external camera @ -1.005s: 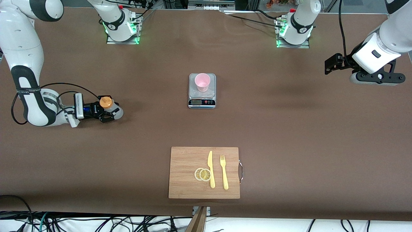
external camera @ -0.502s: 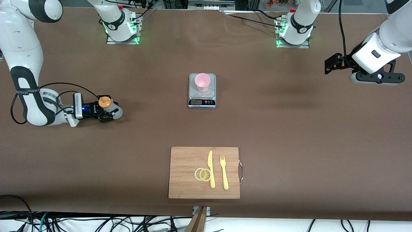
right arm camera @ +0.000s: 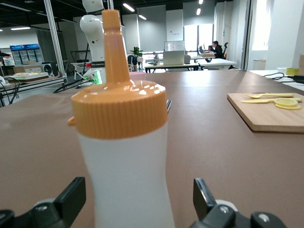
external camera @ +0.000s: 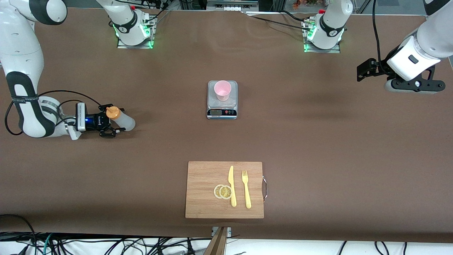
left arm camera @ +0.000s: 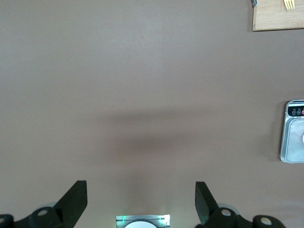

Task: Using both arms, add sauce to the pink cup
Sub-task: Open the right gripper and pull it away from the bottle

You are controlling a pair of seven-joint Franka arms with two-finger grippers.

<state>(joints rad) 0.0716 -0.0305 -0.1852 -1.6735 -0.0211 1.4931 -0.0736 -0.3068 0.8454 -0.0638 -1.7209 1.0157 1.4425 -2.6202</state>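
- Right wrist view first: the right gripper [right arm camera: 135, 199] has its fingers spread wide, one on each side of the sauce bottle [right arm camera: 124, 156] and clear of it. So it's released, not squeezing anything.
- That bottle stands upright on the table [external camera: 318, 141] between the open fingers, orange nozzle cap up top.
- From the front view, the right gripper [external camera: 110, 124] sits low at the right arm's end of the table, with the sauce bottle [external camera: 120, 119] right at its fingertips.
- Left gripper [external camera: 365, 69] hangs up in the air over the left arm's end of the table, fingers apart and nothing in them. That arm's just waiting.
- Pink cup [external camera: 222, 90] sits upright on a little kitchen scale [external camera: 222, 112] mid-table, well apart from both grippers and from the bottle.
- Nearer the front camera there's a wooden cutting board [external camera: 205, 205] with a yellow knife [external camera: 231, 186], a yellow fork [external camera: 246, 189] and a couple of lemon slices [external camera: 223, 191]. Not part of the job as far as I can tell.
- My read: the bottle is parked away from the cup with nobody gripping it. I can't tell from here if any sauce is in the cup.
- If there's more to pour, the next move needs a firm re-grip around the bottle's body, a carry over to the cup, and a tip with the nozzle aimed inside the rim without knocking the cup off the scale.
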